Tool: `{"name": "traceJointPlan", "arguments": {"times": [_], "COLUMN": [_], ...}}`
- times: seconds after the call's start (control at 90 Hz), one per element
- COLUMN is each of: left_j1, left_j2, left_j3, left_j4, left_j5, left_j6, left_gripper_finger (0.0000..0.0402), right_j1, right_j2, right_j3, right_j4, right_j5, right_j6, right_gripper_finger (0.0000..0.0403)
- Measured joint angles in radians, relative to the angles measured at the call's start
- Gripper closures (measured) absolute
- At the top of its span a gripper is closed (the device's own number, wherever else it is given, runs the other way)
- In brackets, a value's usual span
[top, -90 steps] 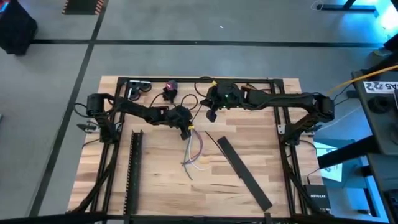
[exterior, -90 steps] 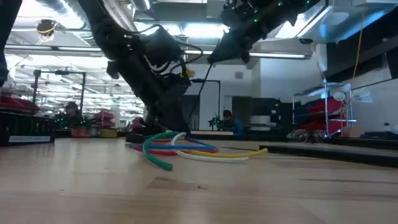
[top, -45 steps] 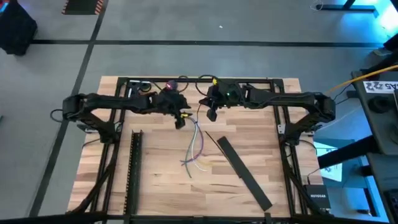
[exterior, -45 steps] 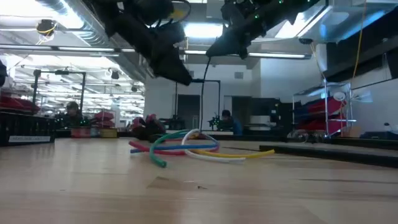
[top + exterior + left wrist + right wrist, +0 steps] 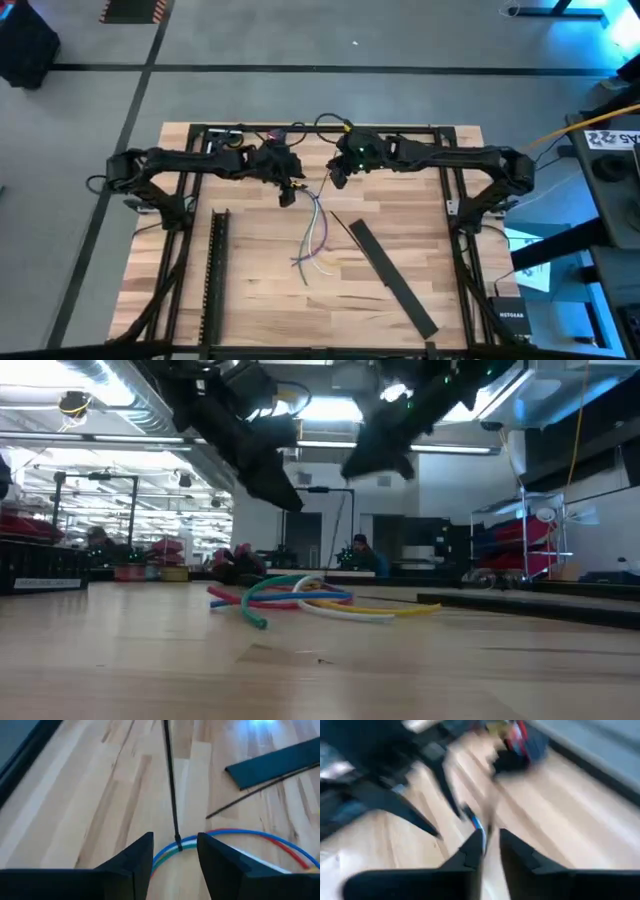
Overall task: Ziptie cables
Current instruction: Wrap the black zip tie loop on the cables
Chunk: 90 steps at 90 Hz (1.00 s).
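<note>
Wooden table [image 5: 250, 300], long flat black bar [image 5: 392, 278] laid diagonally toward the right front corner, cables [image 5: 315, 240] bundled near the centre, left gripper [image 5: 287, 192] raised toward the back edge, jaws narrowly parted, right gripper [image 5: 340, 177] raised beside it, jaws held narrowly apart.

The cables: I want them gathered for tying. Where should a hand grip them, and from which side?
Probably at the far end, where the cables run close together; toward the near end they fan apart. Come straight down from above, since they lie flat on the table. The left hand hovers nearest that end.
</note>
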State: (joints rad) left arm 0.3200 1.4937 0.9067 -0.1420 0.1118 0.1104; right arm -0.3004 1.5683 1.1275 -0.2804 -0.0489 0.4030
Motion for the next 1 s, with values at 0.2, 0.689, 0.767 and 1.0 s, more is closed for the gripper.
{"name": "traceJointPlan", "arguments": {"times": [0.2, 0.689, 0.767, 1.0], "left_j1": [0.015, 0.013, 0.013, 0.008], "left_j2": [0.012, 0.304, 0.306, 0.230], "left_j3": [-0.001, 0.003, 0.007, 0.007], "left_j4": [-0.099, 0.027, -0.025, -0.482], "left_j5": [0.003, -0.081, -0.107, -0.123], "left_j6": [0.083, 0.368, 0.295, -0.173], "left_gripper_finger": [0.0256, 0.0257, 0.0264, 0.0332], "right_j1": [-0.008, 0.307, 0.335, 0.361], "right_j2": [-0.011, 0.016, 0.020, 0.020], "right_j3": [-0.001, -0.111, -0.111, -0.111], "right_j4": [-0.311, -0.182, -0.192, -0.195], "right_j5": [-0.168, 0.152, 0.153, 0.189], "right_j6": [0.064, 0.176, 0.176, 0.106], "right_gripper_finger": [0.0206, 0.0177, 0.0178, 0.0178]}}
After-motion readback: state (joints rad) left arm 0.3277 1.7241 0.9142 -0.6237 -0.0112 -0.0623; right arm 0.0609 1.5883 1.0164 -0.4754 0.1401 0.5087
